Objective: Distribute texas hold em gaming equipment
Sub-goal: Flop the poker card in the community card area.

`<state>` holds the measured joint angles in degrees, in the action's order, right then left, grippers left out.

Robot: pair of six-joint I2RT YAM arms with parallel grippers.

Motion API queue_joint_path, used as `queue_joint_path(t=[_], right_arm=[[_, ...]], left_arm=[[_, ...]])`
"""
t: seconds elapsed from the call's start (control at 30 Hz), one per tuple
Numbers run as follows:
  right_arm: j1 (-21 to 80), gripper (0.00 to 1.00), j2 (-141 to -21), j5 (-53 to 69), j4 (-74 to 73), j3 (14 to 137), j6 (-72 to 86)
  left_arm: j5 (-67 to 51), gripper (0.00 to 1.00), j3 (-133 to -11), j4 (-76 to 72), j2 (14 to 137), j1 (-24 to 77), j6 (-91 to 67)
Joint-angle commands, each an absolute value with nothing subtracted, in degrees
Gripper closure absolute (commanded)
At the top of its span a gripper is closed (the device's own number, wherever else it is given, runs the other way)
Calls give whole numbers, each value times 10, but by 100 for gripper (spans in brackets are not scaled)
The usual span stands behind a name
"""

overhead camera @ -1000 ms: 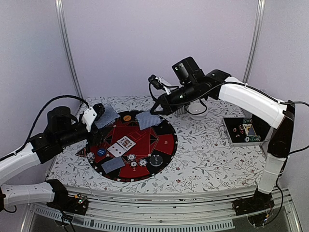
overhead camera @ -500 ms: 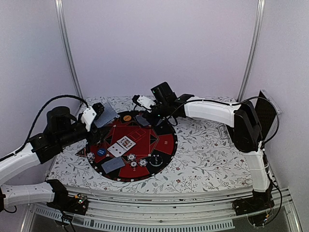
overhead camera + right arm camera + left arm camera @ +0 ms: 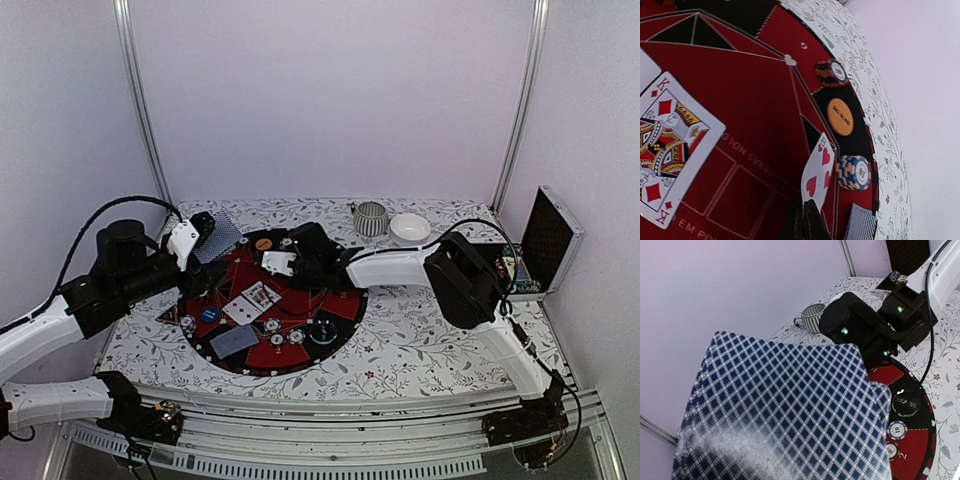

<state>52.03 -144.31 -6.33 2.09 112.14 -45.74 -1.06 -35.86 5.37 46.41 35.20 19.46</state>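
Right wrist view: right gripper (image 3: 803,222) is pinching the eight of hearts (image 3: 818,167), lower centre, low over the mat (image 3: 740,110), probably for dealing. Left gripper (image 3: 207,230) is clamping the card stack (image 3: 780,405) as supply.

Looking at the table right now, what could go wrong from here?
1. The right tool pinches the hearts card by one edge only; it may twist or slip out.
2. That card sits close beside the blue-and-orange chip, so laying it down could nudge or cover the chip.
3. The left tool holds a splayed card stack; loose cards might slide off.
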Motion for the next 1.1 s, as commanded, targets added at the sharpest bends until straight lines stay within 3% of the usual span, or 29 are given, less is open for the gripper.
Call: queue_joint_path(t=[0.0, 0.47, 1.07], right_arm=[[541, 99, -1469, -115, 59, 1136, -566], [555, 99, -1451, -137, 66, 1088, -627], [562, 99, -1407, -68, 9, 1041, -609]], left_arm=[[-17, 42, -371, 40, 462, 343, 196], [-19, 42, -370, 40, 457, 343, 197], [-21, 42, -370, 40, 457, 342, 198]])
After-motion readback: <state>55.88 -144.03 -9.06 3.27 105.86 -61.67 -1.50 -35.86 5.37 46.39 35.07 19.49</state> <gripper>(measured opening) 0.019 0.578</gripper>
